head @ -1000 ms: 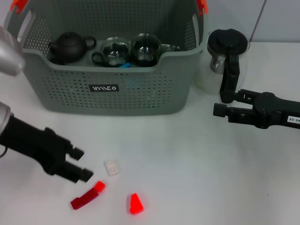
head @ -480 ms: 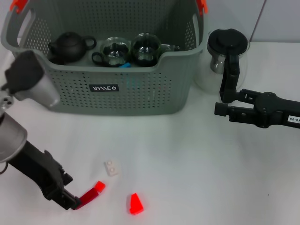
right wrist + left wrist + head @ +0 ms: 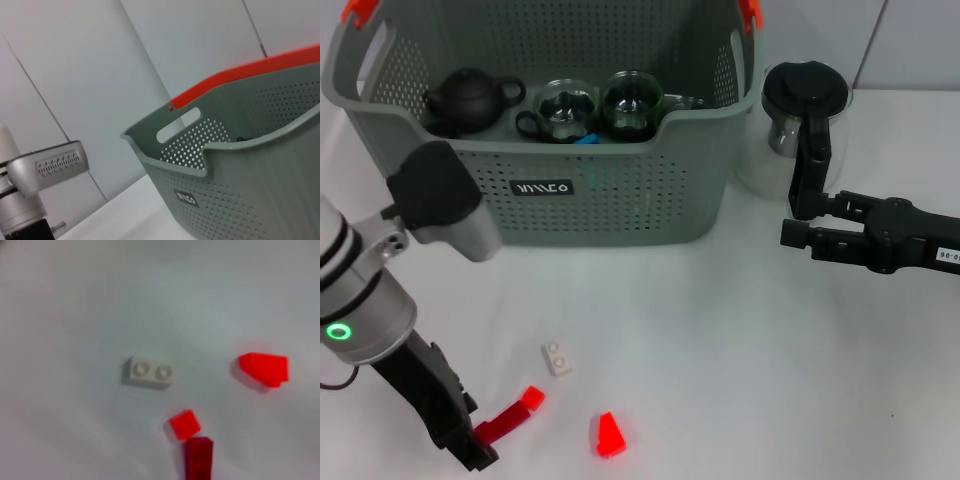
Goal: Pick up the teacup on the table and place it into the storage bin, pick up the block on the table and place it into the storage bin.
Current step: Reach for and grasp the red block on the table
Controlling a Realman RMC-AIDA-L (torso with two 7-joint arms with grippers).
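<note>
The grey storage bin (image 3: 620, 200) stands at the back and also fills the right wrist view (image 3: 250, 190). Inside it sit a dark teapot (image 3: 470, 98) and two glass teacups (image 3: 567, 110). Several blocks lie near the front: a long dark red block (image 3: 502, 424) (image 3: 199, 460), a small bright red one (image 3: 532, 397) (image 3: 184, 423), a white two-stud block (image 3: 558, 357) (image 3: 149, 373) and a red wedge (image 3: 610, 436) (image 3: 264, 368). My left gripper (image 3: 472, 438) is low at the dark red block's near end, open, one finger on each side. My right gripper (image 3: 792, 228) hovers open and holds nothing at the right.
A glass jug with a black lid (image 3: 804, 110) stands right of the bin, just behind my right gripper. My left arm's silver elbow (image 3: 445, 205) hangs in front of the bin's left side. The table is white and runs past the blocks to the front edge.
My left arm swung toward the front and lowered its gripper onto the near end of the dark red block. The blocks and the right arm have stayed in place.
</note>
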